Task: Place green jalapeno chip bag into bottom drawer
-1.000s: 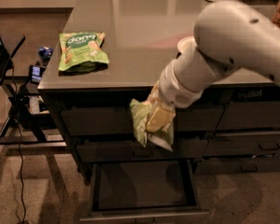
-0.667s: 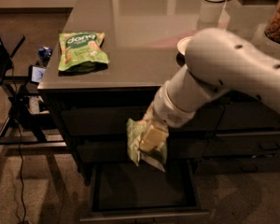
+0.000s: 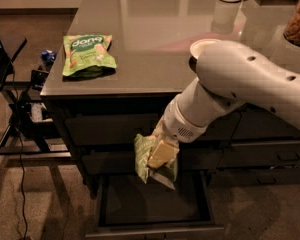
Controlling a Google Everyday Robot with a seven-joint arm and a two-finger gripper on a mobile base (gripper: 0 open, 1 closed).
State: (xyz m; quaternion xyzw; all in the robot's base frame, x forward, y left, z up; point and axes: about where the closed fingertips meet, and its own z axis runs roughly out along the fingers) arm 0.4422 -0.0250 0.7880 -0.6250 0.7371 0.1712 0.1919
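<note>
The claw (image 3: pixel 162 155) is pinched on the chip bag (image 3: pixel 141 159) and holds it in the air in front of the cabinet, level with the middle drawer (image 3: pixel 110 160) front. The bag hangs above the open bottom drawer (image 3: pixel 155 230), over its far centre, without touching it. The white arm (image 3: pixel 240 84) reaches in from the right. A dang bag (image 3: pixel 87 54) lies flat on the worktop (image 3: pixel 155 39), far left.

White rounded arm (image 3: pixel 250 79), small dark holes (image 3: pixel 251 58), vented wrist (image 3: pixel 186 129), yellowish jaws at lower end
</note>
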